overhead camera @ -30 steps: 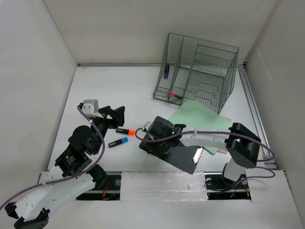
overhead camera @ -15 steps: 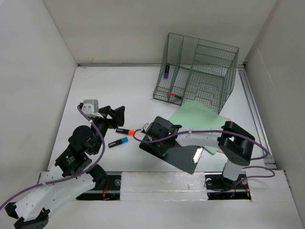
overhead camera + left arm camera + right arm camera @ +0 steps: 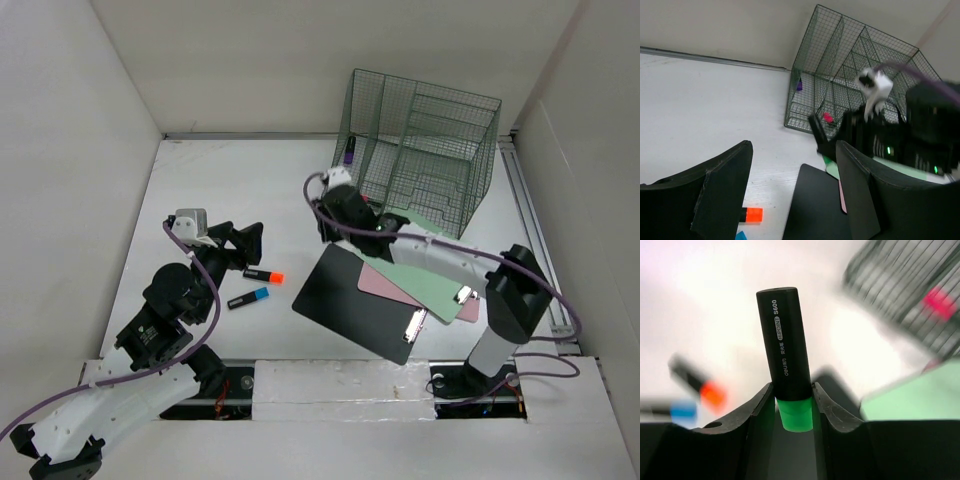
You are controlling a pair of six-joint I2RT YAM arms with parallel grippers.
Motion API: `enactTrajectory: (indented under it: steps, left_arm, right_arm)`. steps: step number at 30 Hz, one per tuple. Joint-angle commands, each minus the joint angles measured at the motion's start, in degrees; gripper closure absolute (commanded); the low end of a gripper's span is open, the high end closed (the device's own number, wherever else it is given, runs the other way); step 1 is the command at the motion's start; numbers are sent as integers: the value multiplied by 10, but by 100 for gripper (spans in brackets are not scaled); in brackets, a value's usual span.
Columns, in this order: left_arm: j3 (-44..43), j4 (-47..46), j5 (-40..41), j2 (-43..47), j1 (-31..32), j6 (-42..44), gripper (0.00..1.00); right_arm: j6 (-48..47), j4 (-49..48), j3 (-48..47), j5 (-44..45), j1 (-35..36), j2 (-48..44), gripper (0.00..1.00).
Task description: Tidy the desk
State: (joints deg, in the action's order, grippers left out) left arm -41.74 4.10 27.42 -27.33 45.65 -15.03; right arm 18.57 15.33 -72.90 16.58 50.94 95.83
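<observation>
The desk (image 3: pixel 230 190) is a white tabletop between white walls. My right gripper (image 3: pixel 326 228) hangs over it just in front of the green wire rack (image 3: pixel 420 145). It is shut on a black marker with a green cap (image 3: pixel 785 340), which stands upright between the fingers. My left gripper (image 3: pixel 240 245) is open and empty, with an orange-capped marker (image 3: pixel 264 274) and a blue-capped marker (image 3: pixel 247 298) on the desk in front of it. The left wrist view shows its fingers (image 3: pixel 720 190) spread, with the orange cap (image 3: pixel 753 215) between them below.
The rack holds a purple marker (image 3: pixel 348 152) and a pink marker (image 3: pixel 366 200). A black clipboard (image 3: pixel 355 300) lies near centre, with pink paper (image 3: pixel 385 285) and green paper (image 3: pixel 430 270) beside it. White walls close in on both sides.
My right arm has swung from over the clipboard's left corner away to the front of the rack. The clipboard is now uncovered. The left arm has not moved.
</observation>
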Motion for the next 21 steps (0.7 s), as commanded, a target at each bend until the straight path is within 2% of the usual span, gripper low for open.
enactTrajectory:
  steps: [1, 5, 7, 15, 19, 20, 21]
  left_arm:
    - [0, -23, -9, -5, -1, 4, 37]
    - [-1, -23, -14, 5, -1, 3, 37]
    - [-1, -21, -13, 13, -1, 3, 37]
    - [0, -23, -26, 12, -1, 2, 37]
    - [2, -25, -21, 15, -1, 3, 37]
    - [1, -24, -24, 16, -1, 3, 37]
    - [1, -24, -25, 15, -1, 3, 37]
  right_arm:
    - [56, -107, -78, 98, -60, 42, 89]
    - [74, -139, -159, 124, -125, 111, 88]
    - [93, -127, -254, 115, -163, 169, 88]
    - [111, -116, -346, 115, -195, 247, 86]
    - [121, -119, -360, 106, -206, 269, 84]
    - [123, -120, -362, 103, -206, 273, 83]
    - [124, -123, -363, 101, -206, 274, 76]
